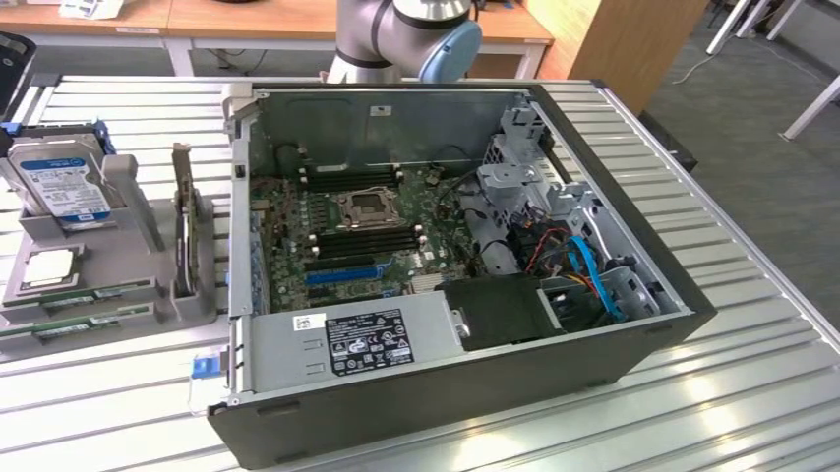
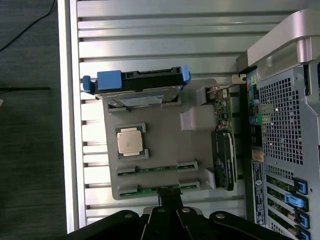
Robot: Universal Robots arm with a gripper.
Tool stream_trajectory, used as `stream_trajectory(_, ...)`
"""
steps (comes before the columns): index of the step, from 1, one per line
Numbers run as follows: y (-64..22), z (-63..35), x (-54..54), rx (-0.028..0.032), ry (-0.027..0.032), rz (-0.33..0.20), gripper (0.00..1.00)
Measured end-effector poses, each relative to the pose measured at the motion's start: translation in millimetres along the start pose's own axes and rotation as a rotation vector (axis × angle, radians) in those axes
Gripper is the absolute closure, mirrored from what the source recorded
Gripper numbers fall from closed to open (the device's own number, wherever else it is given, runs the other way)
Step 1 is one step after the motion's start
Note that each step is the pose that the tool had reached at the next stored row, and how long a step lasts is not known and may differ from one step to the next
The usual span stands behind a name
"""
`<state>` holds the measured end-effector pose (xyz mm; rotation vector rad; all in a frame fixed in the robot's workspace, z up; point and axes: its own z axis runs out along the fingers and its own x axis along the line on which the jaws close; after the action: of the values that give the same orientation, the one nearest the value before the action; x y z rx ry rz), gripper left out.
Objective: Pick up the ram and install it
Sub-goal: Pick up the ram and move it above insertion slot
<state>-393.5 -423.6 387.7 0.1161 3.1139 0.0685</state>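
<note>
Gripper [image 2: 169,192], pinched shut on nothing, hangs over the ram [image 2: 146,189] lying in the gray holder [image 2: 165,145].

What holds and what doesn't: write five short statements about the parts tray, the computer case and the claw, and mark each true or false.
1. A long green ram stick and a second ram stick lie in the grey plastic tray. True.
2. The blue-labelled silver hard drive lies flat inside the black computer case. False: it stands on edge in the tray, outside the case.
3. The square silver processor chip sits in the tray. True.
4. The claw grips a ram stick. False: it is shut on nothing, and both sticks lie in the tray.
5. The case lies open, its green motherboard showing. True.
</note>
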Motion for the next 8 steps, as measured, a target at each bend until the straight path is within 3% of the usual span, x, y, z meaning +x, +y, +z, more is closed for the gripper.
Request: stream_trajectory(8,0.0,0.1,-0.1,0.0022,0.0034,-0.079,0.9)
